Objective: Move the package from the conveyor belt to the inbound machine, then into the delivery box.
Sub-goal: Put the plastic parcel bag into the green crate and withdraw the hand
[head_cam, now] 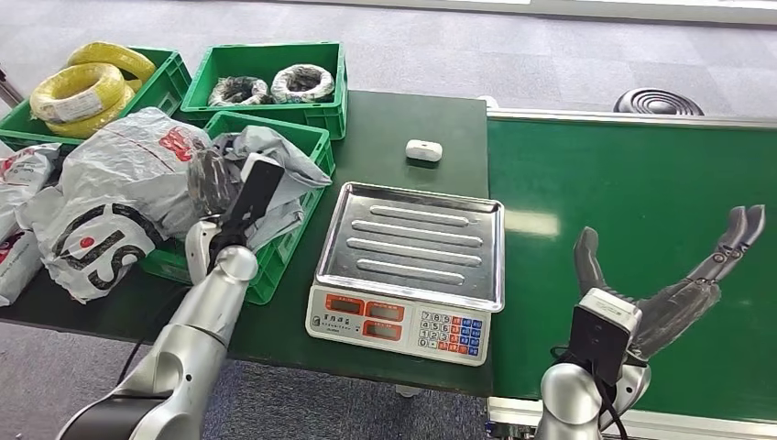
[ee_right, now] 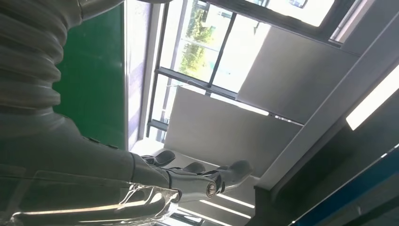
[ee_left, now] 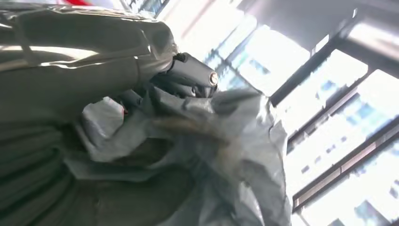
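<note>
— Where's the package (head_cam: 266, 160)?

— In the green crate (head_cam: 279, 257) at the table's (head_cam: 403, 119) left edge, beside the scale (head_cam: 410, 243). The left hand (head_cam: 240, 197) has its fingers closed into the grey plastic.

— How will it handle?

— It looks like a soft, crinkled poly mailer: light, floppy, slippery film. A bunched fold is the sensible hold; it should sag otherwise. The wrist picture is blurred, so how firm the hold is remains a guess.

— And the right hand (head_cam: 678, 275)?

— Fingers spread, holding nothing, above the conveyor belt (head_cam: 623, 174).
</note>
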`<act>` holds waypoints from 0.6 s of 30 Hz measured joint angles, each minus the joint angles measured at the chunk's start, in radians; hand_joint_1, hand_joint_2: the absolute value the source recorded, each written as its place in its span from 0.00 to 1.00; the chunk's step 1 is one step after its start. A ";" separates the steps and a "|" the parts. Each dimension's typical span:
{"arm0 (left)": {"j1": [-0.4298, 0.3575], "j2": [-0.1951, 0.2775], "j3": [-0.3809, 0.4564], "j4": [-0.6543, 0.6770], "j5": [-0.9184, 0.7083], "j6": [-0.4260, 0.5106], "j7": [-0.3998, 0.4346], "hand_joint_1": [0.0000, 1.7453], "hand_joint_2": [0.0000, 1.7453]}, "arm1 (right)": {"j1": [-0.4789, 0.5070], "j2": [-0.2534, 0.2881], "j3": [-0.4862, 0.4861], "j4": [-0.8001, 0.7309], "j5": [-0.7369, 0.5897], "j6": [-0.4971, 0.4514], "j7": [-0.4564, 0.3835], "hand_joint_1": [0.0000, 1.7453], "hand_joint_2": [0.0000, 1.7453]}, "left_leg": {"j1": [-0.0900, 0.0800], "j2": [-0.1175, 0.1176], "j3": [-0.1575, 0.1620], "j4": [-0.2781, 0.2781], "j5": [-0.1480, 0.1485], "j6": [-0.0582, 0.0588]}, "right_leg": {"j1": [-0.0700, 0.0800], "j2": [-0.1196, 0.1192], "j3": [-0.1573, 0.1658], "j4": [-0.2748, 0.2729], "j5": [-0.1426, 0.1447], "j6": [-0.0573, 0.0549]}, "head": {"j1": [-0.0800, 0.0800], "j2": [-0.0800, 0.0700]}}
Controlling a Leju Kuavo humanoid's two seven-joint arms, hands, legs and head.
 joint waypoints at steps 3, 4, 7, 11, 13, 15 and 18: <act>0.019 -0.028 -0.002 0.063 0.024 -0.011 -0.022 0.00 1.00 | -0.002 0.000 0.005 0.010 0.001 0.000 -0.002 0.00 1.00 | 0.000 0.000 0.000 0.000 0.000 0.000 | 0.000 0.000 0.000 0.000 0.000 0.000 | 0.000 0.000; 0.023 -0.034 -0.002 0.078 0.026 -0.012 -0.024 0.00 1.00 | -0.002 0.000 0.006 0.013 0.001 0.000 -0.002 0.00 1.00 | 0.000 0.000 0.000 0.000 0.000 0.000 | 0.000 0.000 0.000 0.000 0.000 0.000 | 0.000 0.000; 0.029 -0.046 -0.002 0.108 0.029 -0.016 -0.028 0.00 1.00 | -0.003 0.000 0.006 0.021 0.001 0.000 -0.002 0.00 1.00 | 0.000 -0.001 0.000 0.000 0.000 0.000 | 0.000 0.000 0.000 0.000 0.000 0.000 | 0.000 0.000; 0.039 -0.060 -0.002 0.131 0.058 -0.036 -0.040 0.00 0.50 | -0.002 0.000 0.006 0.028 0.002 0.000 -0.003 0.00 1.00 | 0.000 0.000 0.000 0.000 0.000 0.000 | 0.000 0.000 0.000 0.000 0.000 0.000 | 0.000 0.000; 0.050 -0.069 -0.003 0.136 0.084 -0.042 -0.056 0.00 0.00 | -0.002 0.000 0.007 0.033 0.003 0.000 -0.002 0.00 1.00 | 0.000 0.000 0.000 0.000 0.000 0.000 | 0.000 0.000 0.001 0.000 0.000 0.000 | 0.000 0.000; 0.061 -0.075 -0.004 0.136 0.114 -0.044 -0.074 0.00 0.00 | -0.002 0.000 0.009 0.040 0.004 0.000 -0.003 0.00 1.00 | 0.000 0.000 0.000 0.000 0.000 0.000 | 0.000 0.000 0.001 0.000 0.000 0.000 | 0.000 0.000; 0.076 -0.078 -0.007 0.123 0.157 -0.057 -0.091 0.00 0.00 | -0.005 0.000 0.016 0.055 0.003 0.000 -0.006 0.00 1.00 | 0.000 0.000 0.000 0.000 0.000 0.000 | 0.000 0.000 0.001 0.000 0.000 0.000 | 0.000 0.000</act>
